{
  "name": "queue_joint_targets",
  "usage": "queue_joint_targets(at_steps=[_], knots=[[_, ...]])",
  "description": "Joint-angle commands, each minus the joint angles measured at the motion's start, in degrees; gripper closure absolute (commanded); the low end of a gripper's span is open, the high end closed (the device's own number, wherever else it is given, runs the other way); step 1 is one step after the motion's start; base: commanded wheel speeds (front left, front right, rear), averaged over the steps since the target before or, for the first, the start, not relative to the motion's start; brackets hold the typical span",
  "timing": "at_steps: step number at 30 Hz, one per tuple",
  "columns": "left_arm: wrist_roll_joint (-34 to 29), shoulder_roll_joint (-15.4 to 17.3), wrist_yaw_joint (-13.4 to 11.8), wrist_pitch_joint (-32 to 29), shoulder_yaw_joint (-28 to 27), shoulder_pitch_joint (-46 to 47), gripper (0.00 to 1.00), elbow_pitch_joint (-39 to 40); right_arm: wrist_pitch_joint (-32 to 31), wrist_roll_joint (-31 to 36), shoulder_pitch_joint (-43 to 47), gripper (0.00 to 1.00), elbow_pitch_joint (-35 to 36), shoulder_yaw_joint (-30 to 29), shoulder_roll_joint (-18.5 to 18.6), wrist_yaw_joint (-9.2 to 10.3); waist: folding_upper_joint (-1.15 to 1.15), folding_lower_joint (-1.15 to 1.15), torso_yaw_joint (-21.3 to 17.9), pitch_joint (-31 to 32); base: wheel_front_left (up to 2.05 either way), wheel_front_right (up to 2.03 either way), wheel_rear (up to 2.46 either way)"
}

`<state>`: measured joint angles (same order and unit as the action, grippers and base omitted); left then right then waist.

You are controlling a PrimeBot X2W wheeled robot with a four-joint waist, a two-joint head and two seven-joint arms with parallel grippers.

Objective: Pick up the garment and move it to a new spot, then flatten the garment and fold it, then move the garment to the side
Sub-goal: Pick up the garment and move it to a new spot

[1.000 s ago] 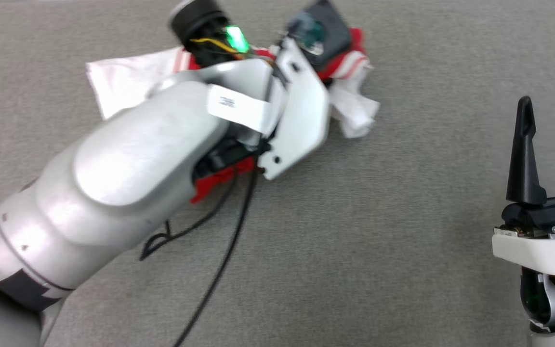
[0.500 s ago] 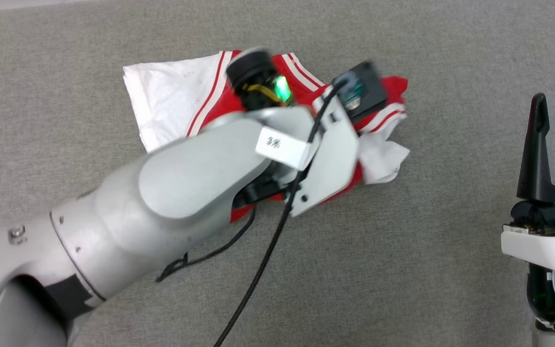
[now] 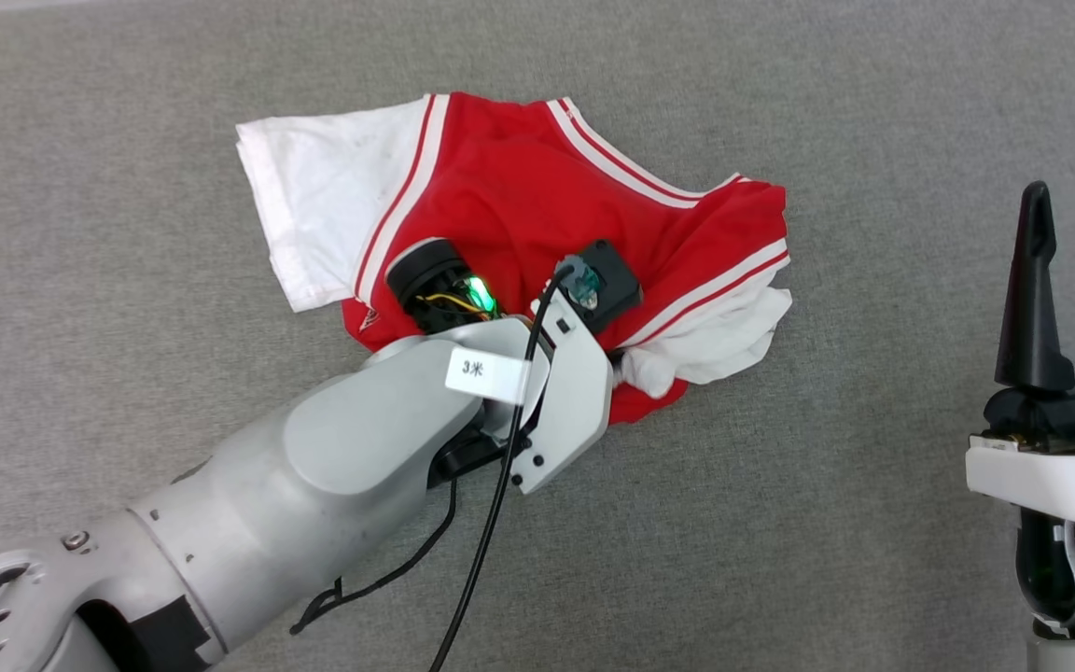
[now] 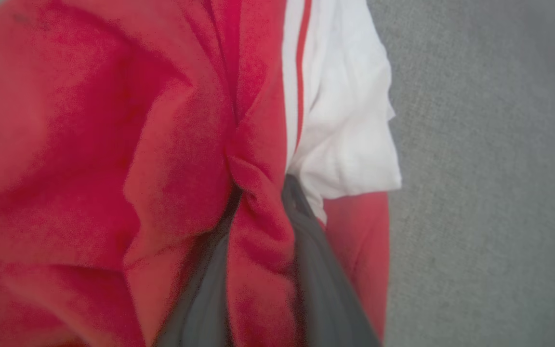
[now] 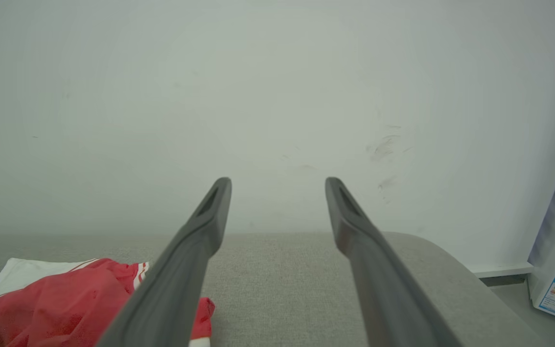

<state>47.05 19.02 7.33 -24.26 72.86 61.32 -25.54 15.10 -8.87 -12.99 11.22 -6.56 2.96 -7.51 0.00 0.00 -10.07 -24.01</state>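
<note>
Left gripper pinches a red fold of the garment; right gripper spread, clear of it. Looks soft, light, floppy: grab at sleeve seams.

My left arm has drawn back toward the near side. Its wrist now sits over the near edge of the garment, no longer across the far part. The garment is spread about as wide as before, its red middle now uncovered and flatter.
</note>
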Motion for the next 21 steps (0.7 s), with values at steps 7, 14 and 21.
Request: queue_joint_targets(at_steps=[7,14,21], knots=[[-1.7,-3.23,-0.97,17.37,-2.64,-0.3,0.0,-3.08,0.1,1.34,2.65,0.0,-1.11,0.56,-0.14,0.04,0.0,0.0,2.85,5.6,0.0,0.0,0.0],[-3.9,-1.56,-8.06,31.19,-7.32,-3.58,0.0,-1.93,0.1,2.23,5.79,0.0,-2.59,0.79,-0.14,0.04,0.0,0.0,5.81,10.25,0.0,0.0,0.0],[-5.79,3.21,-18.24,38.74,-12.51,-10.64,0.0,1.88,0.1,2.68,8.85,0.0,-4.15,0.54,-0.13,0.04,0.0,0.0,8.32,14.03,0.0,0.0,0.0]])
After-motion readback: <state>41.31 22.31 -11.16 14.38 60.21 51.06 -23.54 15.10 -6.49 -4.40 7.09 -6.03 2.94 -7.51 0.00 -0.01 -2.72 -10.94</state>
